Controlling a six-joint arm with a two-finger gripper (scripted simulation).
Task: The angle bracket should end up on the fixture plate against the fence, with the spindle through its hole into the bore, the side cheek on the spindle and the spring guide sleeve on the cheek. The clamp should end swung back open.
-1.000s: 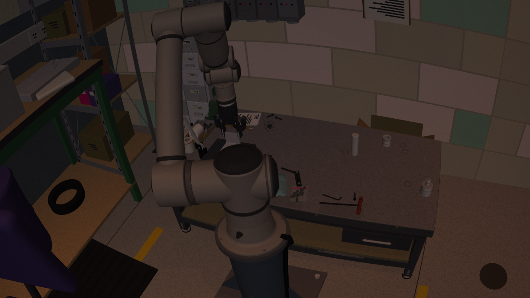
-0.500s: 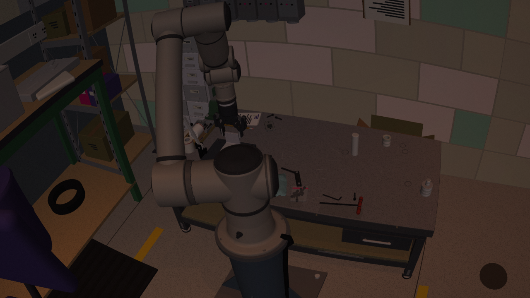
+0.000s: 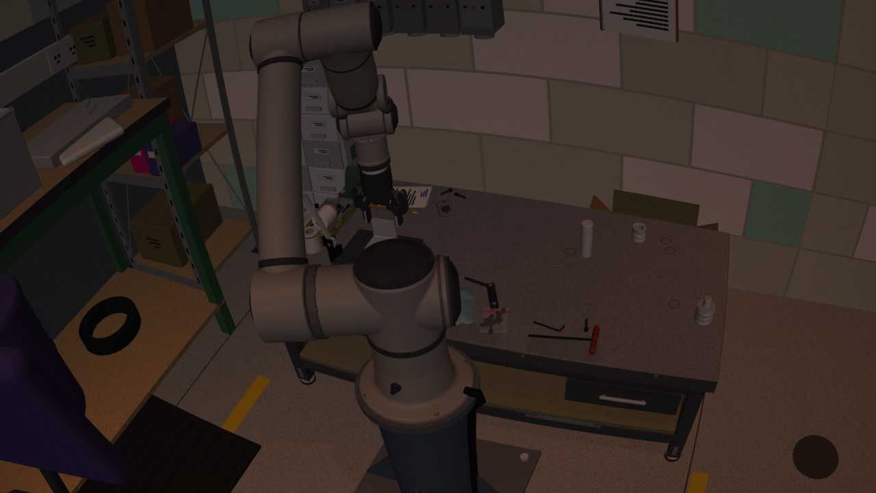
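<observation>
The pale angle bracket (image 3: 381,230) stands on the dark fixture plate (image 3: 358,240) at the table's left end, largely hidden behind the arm's shoulder. My gripper (image 3: 383,214) hangs just above the bracket, open and holding nothing. The clamp (image 3: 328,228) with its pale handle stands at the plate's left side. The white spindle (image 3: 587,238) stands upright on the table's right half. A small ribbed sleeve (image 3: 639,232) stands beyond it to the right. A stepped round part (image 3: 705,311) sits near the table's right front corner.
The arm's own shoulder (image 3: 392,288) blocks the view of the plate's near side. Hex keys (image 3: 554,331), a red-handled tool (image 3: 594,339) and a bag of screws (image 3: 495,319) lie along the table's front edge. Shelving stands to the left.
</observation>
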